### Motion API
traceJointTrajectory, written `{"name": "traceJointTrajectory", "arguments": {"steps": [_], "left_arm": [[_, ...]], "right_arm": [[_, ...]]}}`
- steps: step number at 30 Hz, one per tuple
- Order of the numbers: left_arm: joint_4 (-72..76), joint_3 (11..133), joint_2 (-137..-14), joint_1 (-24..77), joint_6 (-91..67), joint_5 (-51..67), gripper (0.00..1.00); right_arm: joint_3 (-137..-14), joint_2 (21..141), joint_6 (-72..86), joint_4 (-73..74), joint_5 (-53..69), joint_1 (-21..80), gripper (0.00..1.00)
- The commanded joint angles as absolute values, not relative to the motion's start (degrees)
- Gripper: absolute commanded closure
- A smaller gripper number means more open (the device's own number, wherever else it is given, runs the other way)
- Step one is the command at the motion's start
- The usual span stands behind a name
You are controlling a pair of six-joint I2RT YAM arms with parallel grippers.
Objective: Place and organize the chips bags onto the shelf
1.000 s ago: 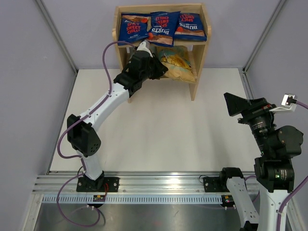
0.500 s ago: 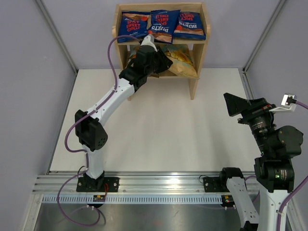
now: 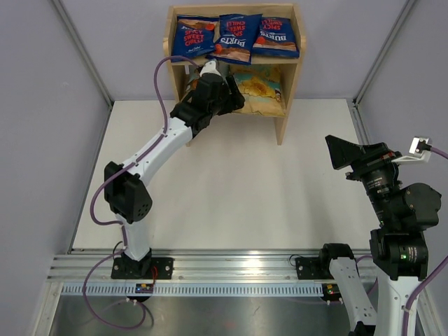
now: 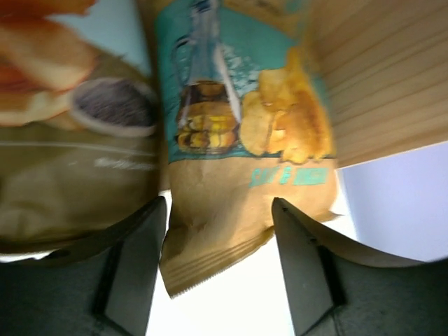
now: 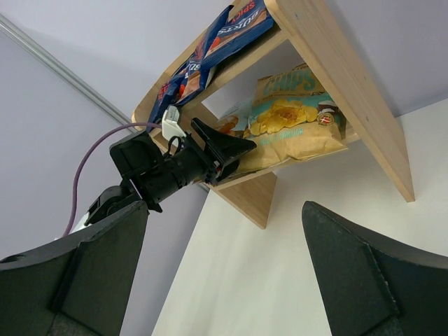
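Three dark blue chips bags (image 3: 236, 38) lie side by side on the top tier of the wooden shelf (image 3: 289, 91). On the lower tier lies a tan-yellow bag (image 3: 264, 89) (image 5: 297, 122). My left gripper (image 3: 236, 99) (image 4: 218, 266) reaches in at that tier and is open. Its fingers (image 4: 140, 266) stand either side of the bottom edge of a tan bag with a teal panel (image 4: 231, 175). A second bag, pale blue and olive (image 4: 70, 140), lies to its left. My right gripper (image 3: 341, 150) (image 5: 224, 280) is open and empty, far from the shelf.
The shelf's wooden side panel (image 4: 381, 70) rises close on the right of the left gripper. Grey walls (image 3: 42, 105) enclose the white table (image 3: 245, 189) on three sides. A metal rail (image 3: 231, 269) runs along the near edge by the arm bases.
The left gripper has opened and let go of the tan bag, which now lies flatter on the lower tier. The left arm shifted slightly at the shelf. The right arm has not moved.
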State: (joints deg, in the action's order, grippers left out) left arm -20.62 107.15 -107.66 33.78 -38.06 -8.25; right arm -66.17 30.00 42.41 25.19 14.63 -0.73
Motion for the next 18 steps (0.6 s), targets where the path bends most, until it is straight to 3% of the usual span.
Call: {"name": "traceJointTrajectory", "arguments": {"steps": [1, 4, 5, 18], "left_arm": [[-22.93, 106.79, -103.28, 33.49, -35.33, -13.44, 0.28], [-23.47, 105.82, -101.17, 33.49, -34.1, -14.41, 0.21], [-23.81, 105.73, -100.73, 33.49, -33.75, -14.85, 0.02], [-26.28, 94.76, -82.12, 35.33, -24.27, -20.3, 0.01]], "right_arm": [[-66.36, 29.79, 41.84, 24.43, 15.65, -0.35, 0.01], [-65.66, 30.49, 41.05, 24.43, 15.56, -0.26, 0.01], [-65.13, 30.85, 39.65, 24.26, 15.56, -0.35, 0.0], [-65.21, 46.31, 19.27, 31.55, 12.05, -0.26, 0.01]]}}
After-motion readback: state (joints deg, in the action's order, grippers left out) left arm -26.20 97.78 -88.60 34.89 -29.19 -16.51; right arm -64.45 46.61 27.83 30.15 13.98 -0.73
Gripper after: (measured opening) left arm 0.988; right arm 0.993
